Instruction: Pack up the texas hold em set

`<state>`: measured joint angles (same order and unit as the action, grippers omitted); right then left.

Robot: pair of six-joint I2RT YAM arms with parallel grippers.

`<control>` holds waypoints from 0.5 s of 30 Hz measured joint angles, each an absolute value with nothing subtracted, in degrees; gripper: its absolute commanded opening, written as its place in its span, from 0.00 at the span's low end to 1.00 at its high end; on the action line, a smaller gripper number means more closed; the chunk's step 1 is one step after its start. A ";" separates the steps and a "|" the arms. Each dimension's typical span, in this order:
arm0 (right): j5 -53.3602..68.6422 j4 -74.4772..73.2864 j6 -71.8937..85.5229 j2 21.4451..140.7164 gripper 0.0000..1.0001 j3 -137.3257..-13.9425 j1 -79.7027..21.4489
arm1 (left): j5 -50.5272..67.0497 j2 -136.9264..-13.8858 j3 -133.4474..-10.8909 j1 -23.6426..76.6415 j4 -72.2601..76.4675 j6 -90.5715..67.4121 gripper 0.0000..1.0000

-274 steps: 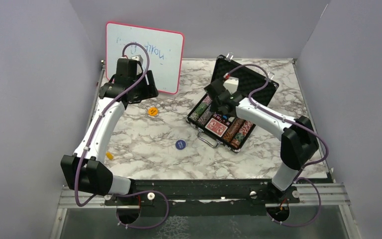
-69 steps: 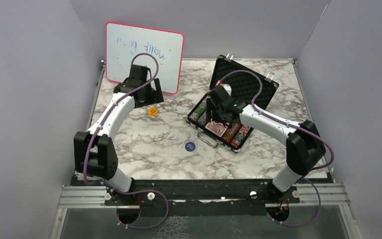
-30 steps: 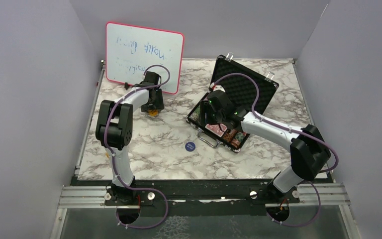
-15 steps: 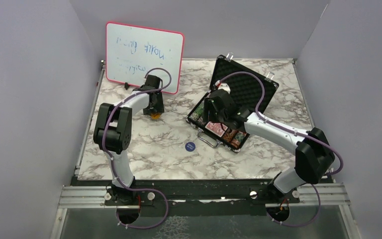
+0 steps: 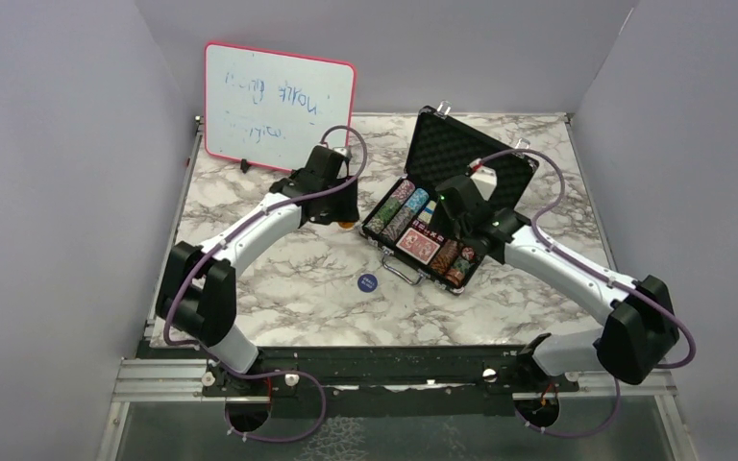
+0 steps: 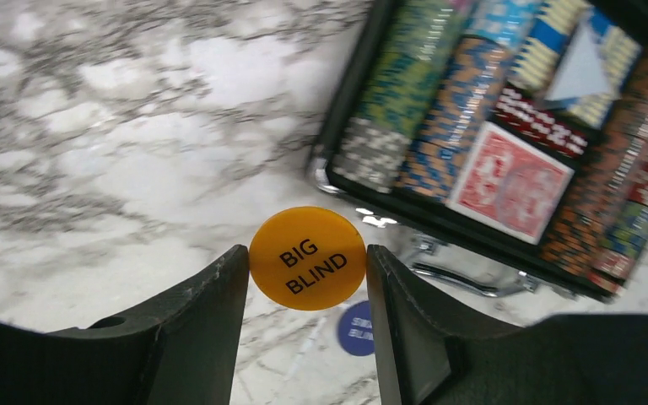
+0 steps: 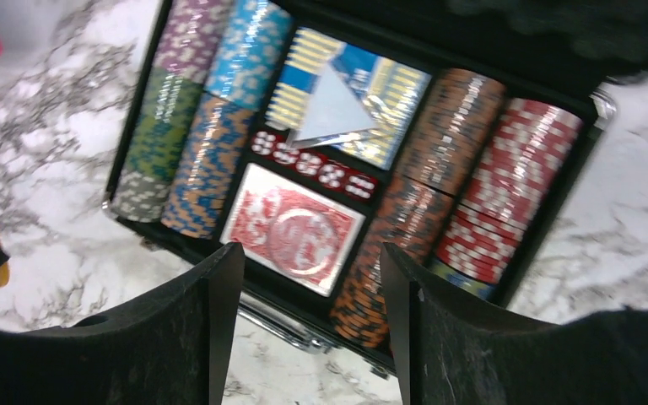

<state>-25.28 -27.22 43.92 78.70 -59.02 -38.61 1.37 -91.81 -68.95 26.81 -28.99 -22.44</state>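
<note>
Left claw [image 6: 305,256] is pinching the orange BIG BLIND button [image 6: 308,272] by its rim. The button looks lifted off the counter [image 6: 93,169], just left of the open case [image 5: 447,144], which sits centre-right in the top view. Right claw [image 7: 308,253] is spread and empty, hovering over the red-backed cards [image 7: 291,228]. Main risk: both claws crowd the same small case, so a drop-off by the left could clip the right arm unless that one backs away. Second: the thin disc is held at two rim points only (little contact), so a bump on the case wall could twist it out. Third: no free slot is obvious. Chip stacks [image 7: 177,152], dice [image 7: 312,169] and cards fill the tray, so the button may sit proud and foul the lid. Blue button [image 5: 368,282] lies on the counter near the handle [image 5: 399,271], not yet packed, and could be missed before closing.
</note>
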 measured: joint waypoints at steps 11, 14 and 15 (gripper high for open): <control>-32.40 -38.24 58.15 65.08 0.63 -52.18 -37.54 | 15.84 -99.66 -78.32 38.79 -22.33 -19.20 0.50; -33.36 -39.83 60.14 62.00 0.63 -50.89 -37.54 | 17.72 -103.35 -81.01 40.97 -21.39 -18.35 0.50; -33.65 -40.27 60.73 61.39 0.63 -50.65 -37.54 | 17.91 -104.68 -81.62 41.63 -21.15 -18.24 0.50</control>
<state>-33.65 -40.27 60.73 61.39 -50.65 -37.54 17.91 -104.68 -81.62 41.63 -21.15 -18.24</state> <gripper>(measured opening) 0.633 0.522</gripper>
